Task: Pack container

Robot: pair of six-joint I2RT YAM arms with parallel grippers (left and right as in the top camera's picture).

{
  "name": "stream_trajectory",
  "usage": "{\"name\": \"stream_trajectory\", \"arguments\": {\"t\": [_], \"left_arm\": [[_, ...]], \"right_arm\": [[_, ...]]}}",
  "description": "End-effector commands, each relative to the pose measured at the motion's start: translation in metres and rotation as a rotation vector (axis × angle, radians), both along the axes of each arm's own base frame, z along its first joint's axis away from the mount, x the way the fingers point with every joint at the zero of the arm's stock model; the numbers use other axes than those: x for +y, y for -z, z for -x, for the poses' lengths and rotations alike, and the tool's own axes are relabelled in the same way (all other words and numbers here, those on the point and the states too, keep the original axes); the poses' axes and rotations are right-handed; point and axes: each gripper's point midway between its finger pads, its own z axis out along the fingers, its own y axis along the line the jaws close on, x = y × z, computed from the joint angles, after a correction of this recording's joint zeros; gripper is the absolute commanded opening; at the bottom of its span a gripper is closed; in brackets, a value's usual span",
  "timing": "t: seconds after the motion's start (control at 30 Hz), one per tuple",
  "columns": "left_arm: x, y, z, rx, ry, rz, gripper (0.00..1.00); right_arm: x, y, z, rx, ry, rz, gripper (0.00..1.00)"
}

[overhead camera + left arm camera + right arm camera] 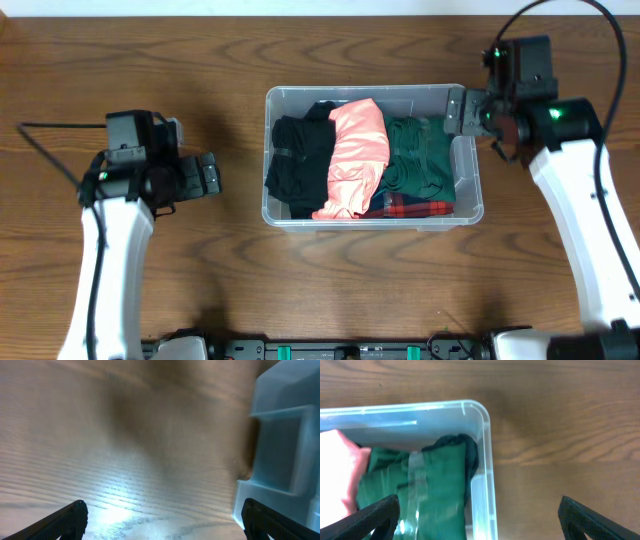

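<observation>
Wood-grain brown worktop, seen from overhead and from both wrists. Clear rectangular plastic container [300, 96] with rounded corners sits near the middle of the worktop, a little toward the far edge and the right edge. It holds 4 fabrics side by side: a black garment [297, 160] nearest the left edge, a coral-pink garment [355, 155] mounded in the centre, a dark green garment [420, 160] toward the right edge, and a red-and-dark plaid fabric [415, 208] along the near wall.

Left gripper [214, 174] is well above bare wood toward the left edge, apart from the container's left wall, fingers spread and holding nothing. Right gripper [458, 112] is at the container's far right corner, fingers likewise spread and empty; in its wrist view one finger lies over the green garment and the other over the wood outside the wall.

Hazards, as judged:
1. A straight descent of the right gripper would put the rim between the fingers, and a strike could shove or tilt the container.
2. A finger snagging a green fold could drag it out over the rim.
3. The coral-pink mound looks high and may slide out if nudged.
</observation>
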Motion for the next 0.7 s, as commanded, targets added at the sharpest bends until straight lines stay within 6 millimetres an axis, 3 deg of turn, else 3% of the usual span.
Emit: {"name": "stream_trajectory", "arguments": {"t": [0.0,0.17,0.37,0.5,0.67], "left_arm": [[-0.005,-0.045,0.010,-0.158,0.068,-0.034,0.98],[-0.026,-0.085,0.054,-0.383,0.190,-0.054,0.98],[-0.034,-0.105,0.105,-0.629,0.165,-0.085,0.98],[-0.037,-0.119,0.126,-0.727,0.166,-0.109,0.98],[-0.039,-0.129,0.136,-0.791,0.167,-0.124,0.98]], "right_arm": [[0.002,-0.020,0.029,-0.084,0.009,-0.027,0.99],[0.004,-0.013,0.090,-0.224,-0.018,-0.020,0.99],[-0.006,0.009,0.147,-0.442,-0.027,-0.046,0.99],[-0.015,0.038,0.175,-0.423,-0.028,-0.040,0.99],[-0.028,0.087,0.215,-0.232,-0.037,0.018,0.99]]}}
